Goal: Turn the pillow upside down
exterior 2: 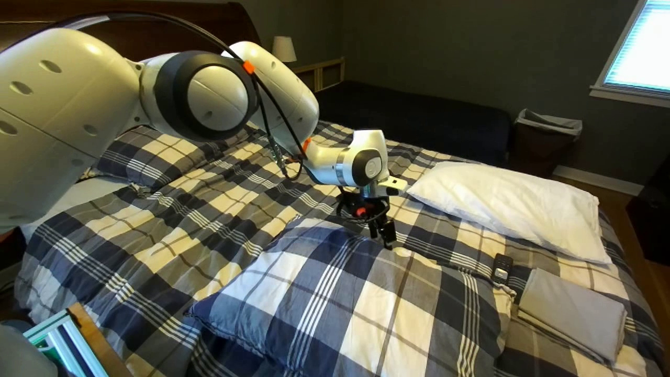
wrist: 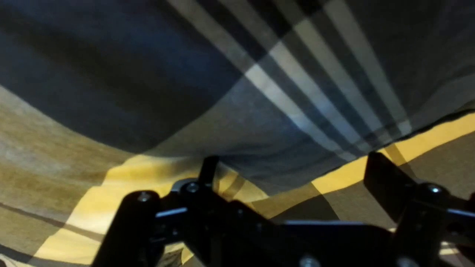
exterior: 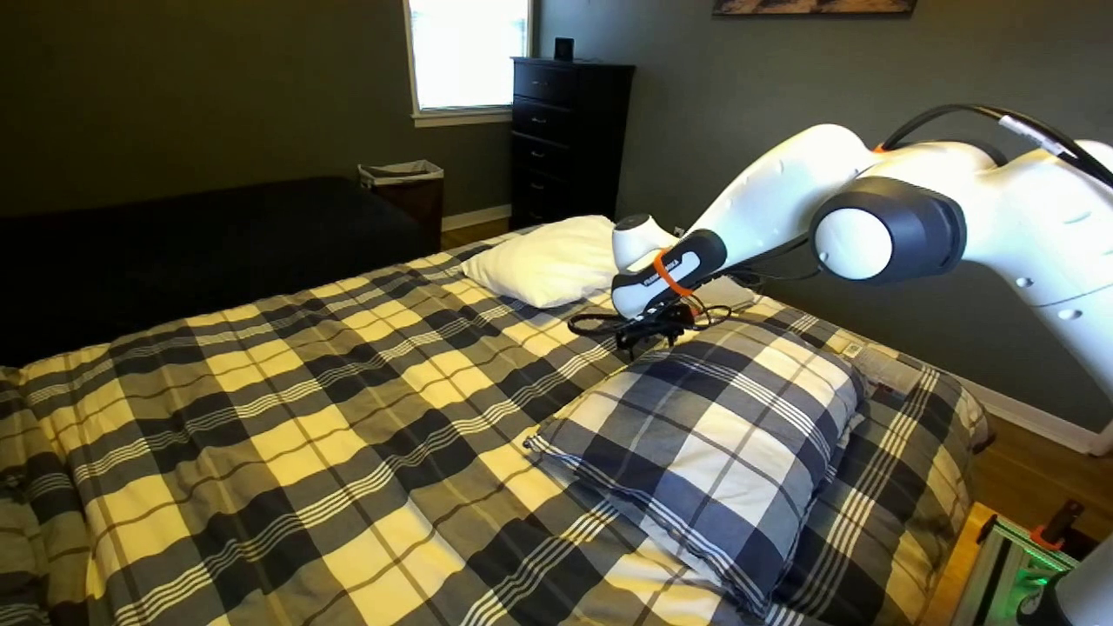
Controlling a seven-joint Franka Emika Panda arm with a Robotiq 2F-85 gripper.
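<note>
The plaid pillow (exterior: 696, 435) in navy, grey and white lies on the matching bedspread (exterior: 287, 435). It also shows in an exterior view (exterior 2: 335, 298), puffed up in its middle. My gripper (exterior: 648, 341) points down at the pillow's edge that faces the plain white pillow; it also shows in an exterior view (exterior 2: 383, 238). In the wrist view the gripper (wrist: 293, 157) is open, its two dark fingers wide apart. The pillow's hem (wrist: 274, 181) crosses the space between the fingers, with bedspread below it. I cannot tell whether a finger touches the pillow.
A plain white pillow (exterior 2: 507, 204) lies beyond the gripper. A black remote (exterior 2: 501, 269) and a folded grey cloth (exterior 2: 573, 314) lie beside the plaid pillow. Another plaid pillow (exterior 2: 157, 152) rests near the wooden headboard (exterior 2: 131, 31). Cables loop around the wrist.
</note>
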